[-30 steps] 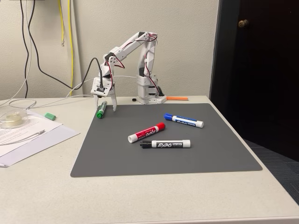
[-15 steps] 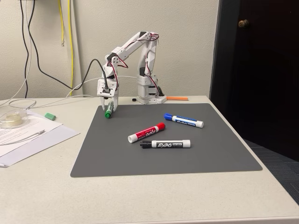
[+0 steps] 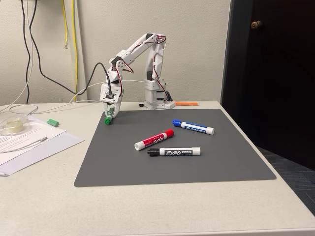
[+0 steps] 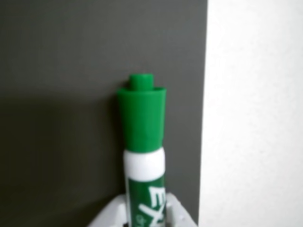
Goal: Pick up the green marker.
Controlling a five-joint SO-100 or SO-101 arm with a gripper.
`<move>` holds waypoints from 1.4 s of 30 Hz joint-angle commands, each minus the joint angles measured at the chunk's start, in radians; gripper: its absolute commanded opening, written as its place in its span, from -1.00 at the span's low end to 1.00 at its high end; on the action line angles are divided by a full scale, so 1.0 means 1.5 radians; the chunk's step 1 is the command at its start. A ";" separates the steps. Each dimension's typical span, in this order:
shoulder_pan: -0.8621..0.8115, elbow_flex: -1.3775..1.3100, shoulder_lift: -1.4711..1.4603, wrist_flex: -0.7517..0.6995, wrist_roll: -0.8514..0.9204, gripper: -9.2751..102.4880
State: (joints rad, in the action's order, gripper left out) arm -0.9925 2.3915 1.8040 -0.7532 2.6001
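The green marker (image 3: 109,116) hangs tilted from my gripper (image 3: 112,109) at the back left corner of the grey mat (image 3: 172,167), its green cap pointing down at the mat. In the wrist view the green marker (image 4: 142,127) fills the centre, with its white labelled barrel running down between the white jaws of my gripper (image 4: 147,213), which are shut on it. Its cap sits over the mat (image 4: 57,94), close to the mat's edge with the white table (image 4: 255,113). Whether the cap touches the mat is unclear.
A red marker (image 3: 155,139), a black marker (image 3: 175,152) and a blue marker (image 3: 193,127) lie mid-mat. Left of the mat are a small green piece (image 3: 53,122), papers (image 3: 29,142) and cables. The arm's base (image 3: 157,98) stands behind the mat.
A second ago the gripper stood open over the marker lying at the mat's edge. It then shut on the marker, raised it, and has now shifted slightly left with it.
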 commanded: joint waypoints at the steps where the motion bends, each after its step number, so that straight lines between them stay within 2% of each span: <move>1: -0.003 0.004 -0.015 0.002 -0.003 -0.72; 12: -0.002 0.004 -0.011 -0.008 -0.008 -0.75; 19: 0.052 -0.004 0.064 -0.100 -0.108 -0.75; 24: 0.170 -0.004 0.216 -0.210 -0.300 -0.75; 29: 0.379 -0.003 0.439 -0.261 -0.565 -0.75; 35: 0.572 -0.005 0.541 -0.151 -0.887 -0.75; 42: 0.660 -0.004 0.550 0.027 -1.201 -0.75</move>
State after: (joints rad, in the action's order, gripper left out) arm -0.0337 2.4053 2.6078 -0.7823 0.9143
